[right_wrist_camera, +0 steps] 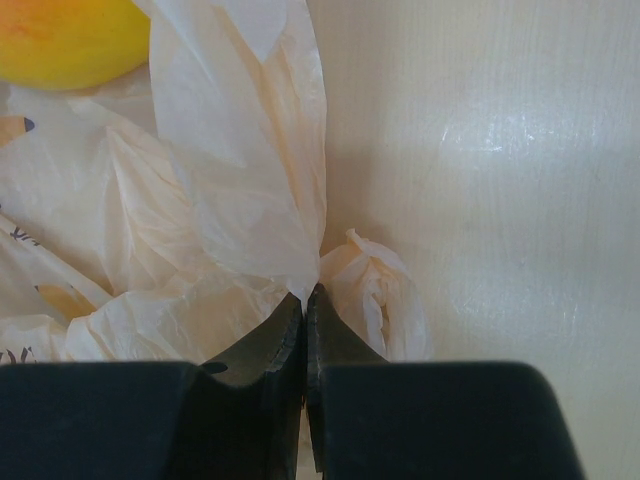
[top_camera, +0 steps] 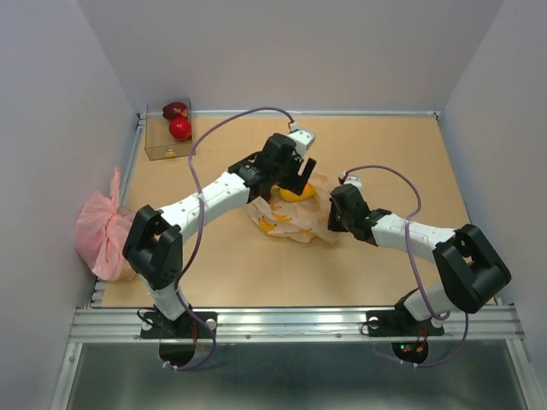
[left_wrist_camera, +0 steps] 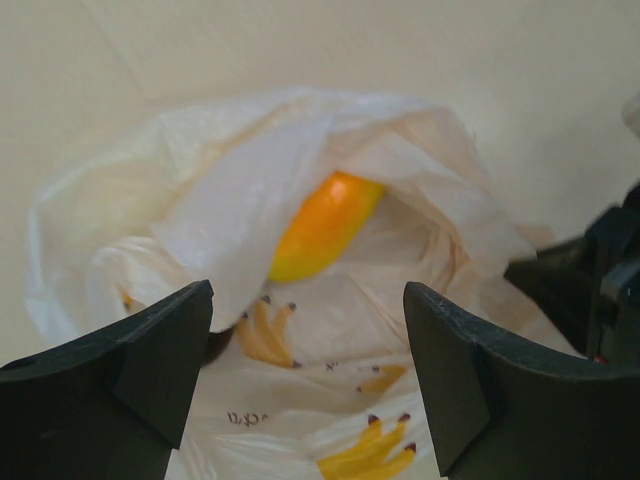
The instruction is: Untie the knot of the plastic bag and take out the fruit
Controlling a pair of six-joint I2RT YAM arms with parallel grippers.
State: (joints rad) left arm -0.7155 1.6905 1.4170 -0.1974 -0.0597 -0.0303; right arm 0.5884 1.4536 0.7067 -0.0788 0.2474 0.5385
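The plastic bag [top_camera: 291,224] lies crumpled mid-table, pale peach with yellow banana prints [left_wrist_camera: 300,370]. Its mouth gapes and an orange-yellow fruit [left_wrist_camera: 322,225] lies inside, also seen from above [top_camera: 295,195] and in the right wrist view [right_wrist_camera: 70,40]. My left gripper [top_camera: 303,175] hovers open over the bag's mouth, jaws wide with nothing between them [left_wrist_camera: 308,340]. My right gripper [top_camera: 335,213] is shut on the bag's thin film at its right edge [right_wrist_camera: 305,292]. A crumpled handle ear [right_wrist_camera: 375,290] lies just right of the fingertips. The knot is out of view.
A clear box [top_camera: 155,141] at the back left holds two red fruits [top_camera: 179,128]. A pink crinkled bag [top_camera: 102,226] sits at the table's left edge. Grey walls enclose the table on three sides.
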